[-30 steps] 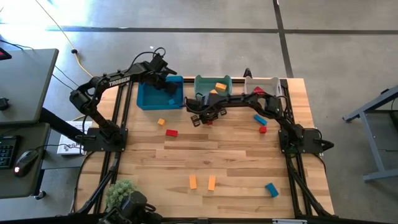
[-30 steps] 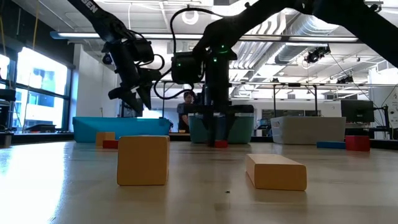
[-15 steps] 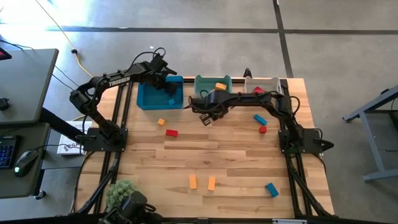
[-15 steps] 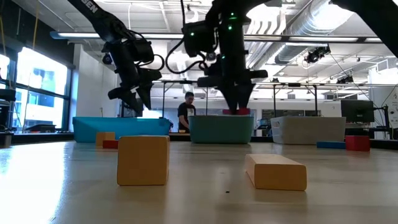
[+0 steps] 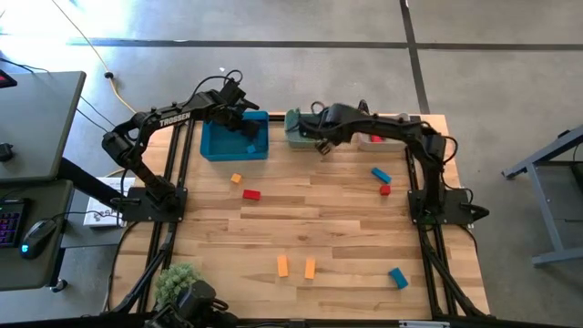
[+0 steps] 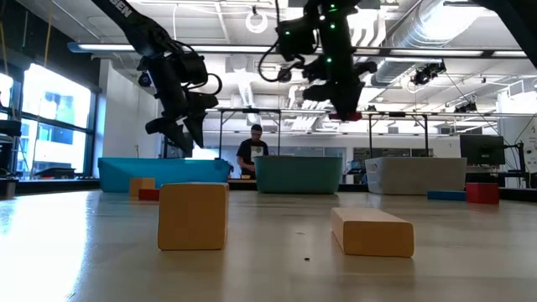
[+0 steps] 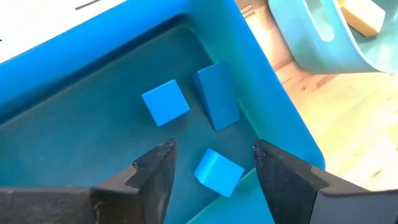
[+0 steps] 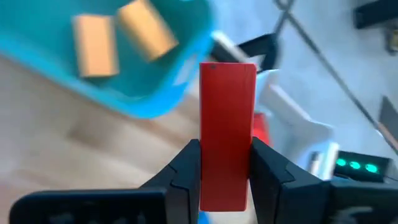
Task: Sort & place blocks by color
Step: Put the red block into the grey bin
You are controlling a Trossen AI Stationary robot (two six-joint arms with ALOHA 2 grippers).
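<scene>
The right gripper is clamped on a red bar, which stands upright between its fingers. In the high view this gripper hangs over the near edge of the teal bin, raised well above the table; the low view shows it high over that bin with the red bar at its tips. Two orange blocks lie inside the teal bin, and the white bin beside it holds a red piece.

The left gripper hovers over the blue bin, its fingers apart and holding nothing. Three blue blocks lie on the bin's floor below it. In the high view it is above the same bin.

On the table loose pieces lie scattered: an orange cube and a red bar near the blue bin, a blue bar and a red cube on the right side, two orange bars near the front edge, and a blue block at the front right. A person stands in the room behind the table.
</scene>
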